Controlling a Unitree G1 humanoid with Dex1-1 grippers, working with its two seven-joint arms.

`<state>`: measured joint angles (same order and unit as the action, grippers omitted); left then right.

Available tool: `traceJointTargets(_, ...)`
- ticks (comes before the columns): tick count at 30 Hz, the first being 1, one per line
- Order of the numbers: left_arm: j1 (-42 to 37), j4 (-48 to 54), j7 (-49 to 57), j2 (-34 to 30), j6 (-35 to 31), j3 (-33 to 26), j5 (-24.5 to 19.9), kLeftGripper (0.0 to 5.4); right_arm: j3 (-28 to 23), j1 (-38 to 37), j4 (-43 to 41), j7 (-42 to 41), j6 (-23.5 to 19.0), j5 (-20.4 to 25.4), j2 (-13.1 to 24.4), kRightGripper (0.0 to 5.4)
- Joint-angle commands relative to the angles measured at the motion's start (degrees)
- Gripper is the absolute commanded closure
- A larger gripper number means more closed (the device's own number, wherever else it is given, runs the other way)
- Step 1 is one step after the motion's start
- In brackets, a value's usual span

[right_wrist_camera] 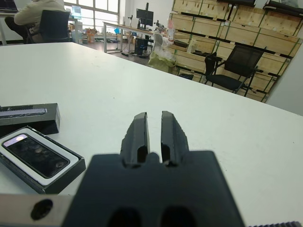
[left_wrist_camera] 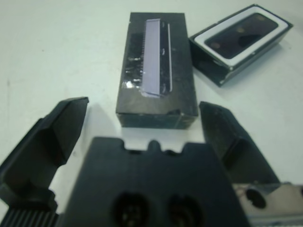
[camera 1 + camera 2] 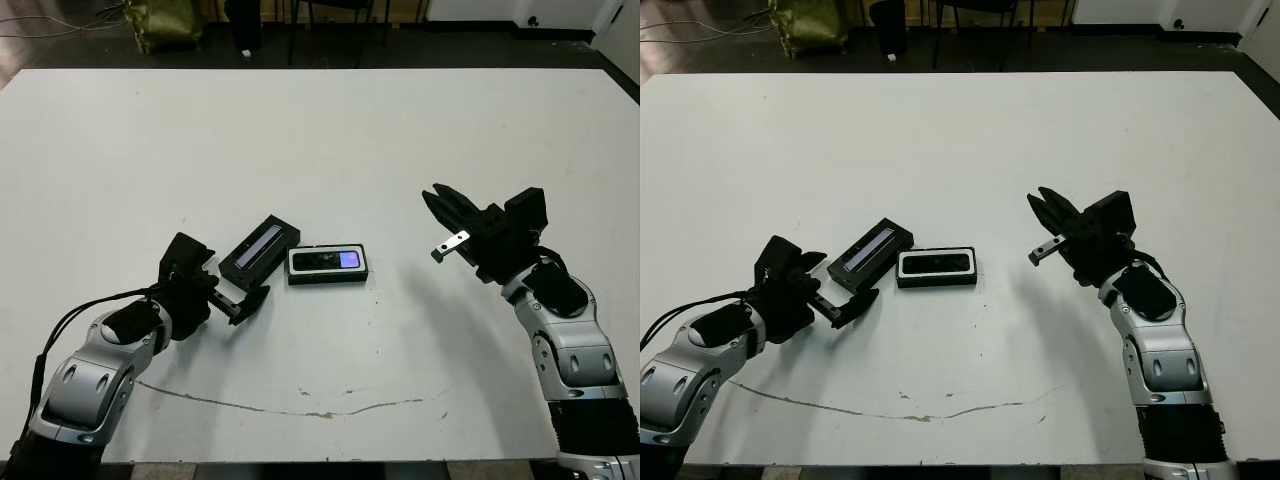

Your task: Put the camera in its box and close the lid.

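slim black camera (image 3: 326,260) lies in white-lined black box (image 3: 327,278) | striped black lid (image 3: 261,245) just left of box, uncovered | left gripper (image 3: 243,299) wide open, empty, lined up on lid for pickup | right gripper (image 3: 437,198) nearly shut, empty, well right of box

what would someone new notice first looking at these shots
Near the middle of the white table, the camera already lies inside its box, and the lid sits beside it, still off. The left claw is open just short of the lid; the right claw hangs apart, fingers together.
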<state>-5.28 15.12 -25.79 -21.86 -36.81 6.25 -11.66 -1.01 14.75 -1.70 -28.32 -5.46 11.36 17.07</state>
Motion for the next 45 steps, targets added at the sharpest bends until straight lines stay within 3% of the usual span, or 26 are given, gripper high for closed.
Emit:
traceJointTargets(1, 1.1, -0.8, 0.1, -0.5, 1.0, 0.6, 1.2, 0.01, -0.1, -0.9, 0.5, 0.0, -0.7, 0.0, 0.4, 5.4)
traceJointTargets(6, 2.8, -0.2, 2.8, 0.9, 3.1, 0.9, 3.3, 0.01, -0.2, -1.0, 0.3, 0.1, -0.9, 0.1, 0.2, 5.4)
traceJointTargets(9, 3.4, -0.3, 3.0, 1.1, 5.2, 1.2, 4.1, 0.36, -0.2, -1.0, 0.3, 0.2, -0.8, 0.0, 0.2, 5.4)
traceJointTargets(16, 5.3, -3.5, 1.4, 2.2, 15.9, 0.4, 3.9, 2.06, 0.1, -1.1, -0.1, 0.4, -1.1, -0.5, 0.5, 5.4)
traceJointTargets(20, 5.5, -4.4, 0.7, 2.9, 17.1, -0.3, 2.5, 3.01, -0.1, -1.0, 0.3, 0.3, -1.1, -0.2, 0.4, 5.4)
traceJointTargets(23, 5.5, -3.5, 0.6, 2.6, 15.2, -0.4, 2.2, 3.38, -0.1, -0.9, 0.5, 0.0, -0.9, 0.0, 0.3, 5.4)
traceJointTargets(36, 4.0, -2.7, -2.7, 1.0, 14.3, -1.9, 0.6, 3.48, 0.0, -0.8, 1.0, -0.1, -0.3, -0.3, 0.4, 5.4)
traceJointTargets(45, -1.0, -2.9, -2.0, 0.0, 17.8, -8.4, -0.4, 3.48, -0.1, -0.9, 1.1, -0.2, -0.4, 0.1, 0.2, 5.4)
